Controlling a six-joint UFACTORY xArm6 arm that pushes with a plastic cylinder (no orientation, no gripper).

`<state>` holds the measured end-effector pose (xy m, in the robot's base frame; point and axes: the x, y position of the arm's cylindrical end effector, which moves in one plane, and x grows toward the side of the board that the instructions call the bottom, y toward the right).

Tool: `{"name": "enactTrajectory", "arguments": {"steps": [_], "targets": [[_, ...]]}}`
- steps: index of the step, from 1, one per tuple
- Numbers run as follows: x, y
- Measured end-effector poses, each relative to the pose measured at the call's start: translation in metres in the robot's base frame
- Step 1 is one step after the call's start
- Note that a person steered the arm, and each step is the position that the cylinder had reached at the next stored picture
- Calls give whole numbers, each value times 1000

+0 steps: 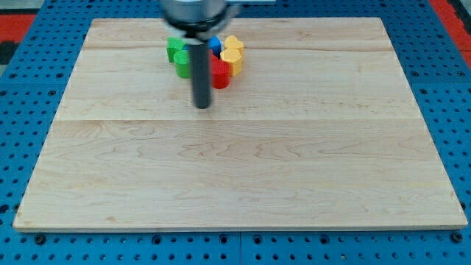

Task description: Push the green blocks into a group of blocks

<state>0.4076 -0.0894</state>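
Note:
Two green blocks sit close together at the view's top, one (174, 48) above the other (182, 63); their shapes are partly hidden by the rod. They touch a tight cluster with a red block (220, 73), a blue block (215, 45) and two yellow blocks, one (233, 46) above the other (232, 62). My tip (202, 107) rests on the wooden board (235, 162) just below the cluster, under the gap between the lower green block and the red block. The dark rod covers the cluster's middle.
The wooden board lies on a blue pegboard table (29, 81). A red area (15, 26) shows at the view's top left and top right corners.

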Motion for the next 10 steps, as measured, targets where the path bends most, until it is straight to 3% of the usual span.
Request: {"name": "enactTrajectory", "arguments": {"steps": [1,2,4,5,8,10], "targets": [[-45,-81],[-112,-110],[-197,-35],[-184,-1],[-126,-18],[-123,-18]]}}
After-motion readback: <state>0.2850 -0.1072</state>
